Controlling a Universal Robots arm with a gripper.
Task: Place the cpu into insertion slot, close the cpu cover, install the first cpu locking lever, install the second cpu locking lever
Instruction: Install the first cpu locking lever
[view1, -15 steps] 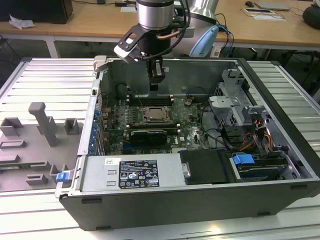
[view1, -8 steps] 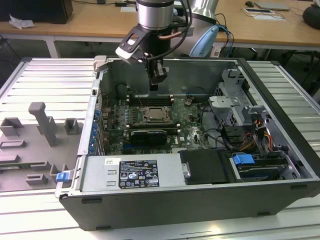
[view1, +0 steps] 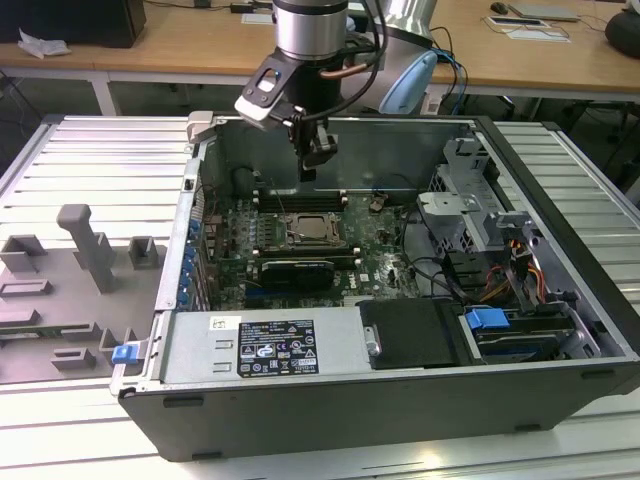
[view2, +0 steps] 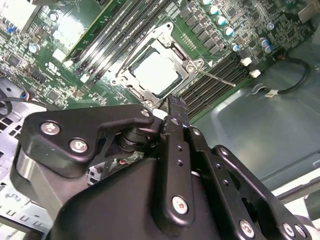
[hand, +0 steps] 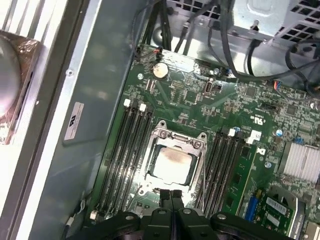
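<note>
The cpu (hand: 172, 165) lies flat in its socket on the motherboard, pale and silvery, also seen in the second wrist view (view2: 156, 73) and in the exterior view (view1: 316, 231). The cpu cover (hand: 176, 137), a thin silvery frame, lies down around the chip's edges. In the second wrist view, one thin locking lever (view2: 216, 78) sticks out sideways from the socket over the memory slots. My gripper (view1: 309, 170) hangs above the socket, a little behind it, inside the case. Its black fingertips (hand: 166, 196) are pressed together, shut, with nothing between them.
Memory slots (hand: 125, 150) run along both sides of the socket. A wide black card (view1: 297, 270) lies in front of it. The open case has a drive cage (view1: 470, 210) and cables at the exterior view's right and a power supply (view1: 260, 345) along the front. A grey fixture (view1: 85, 245) stands outside, left.
</note>
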